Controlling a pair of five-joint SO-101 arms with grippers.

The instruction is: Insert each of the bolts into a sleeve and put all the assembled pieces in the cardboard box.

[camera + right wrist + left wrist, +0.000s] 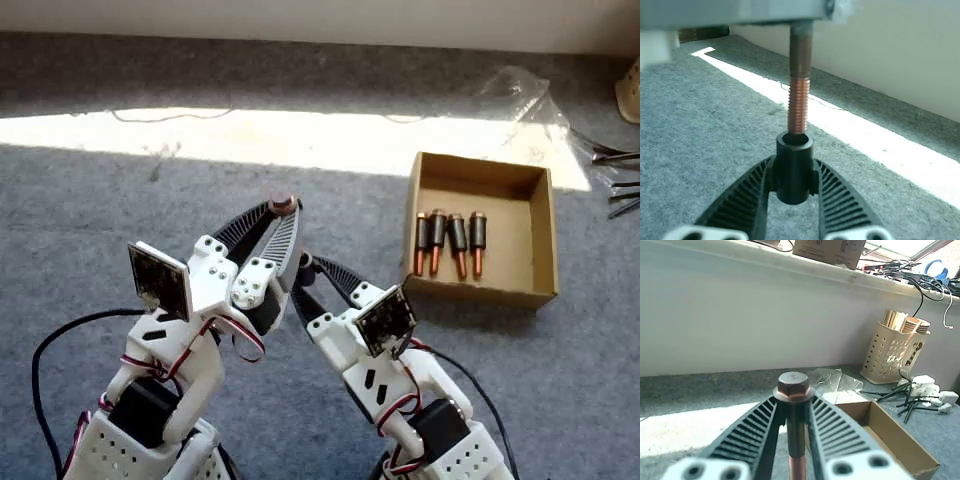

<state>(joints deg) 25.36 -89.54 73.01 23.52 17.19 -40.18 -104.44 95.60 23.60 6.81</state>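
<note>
My left gripper [283,213] is shut on a copper bolt [284,204], which it holds upright with the hex head [793,385] above its fingertips. Just below it, my right gripper [305,268] is shut on a black sleeve [792,167], open end up. The bolt's threaded tip [798,107] hangs close to the sleeve's mouth but is not yet in it. The cardboard box [538,240] sits to the right on the grey carpet. Several assembled pieces [448,238] lie in it side by side.
A clear plastic bag [515,95] lies behind the box, and dark cables [612,185] run off at the right edge. A cream basket of sticks [892,352] and white plugs [927,390] stand by the wall. A sunlit strip [200,135] crosses the carpet.
</note>
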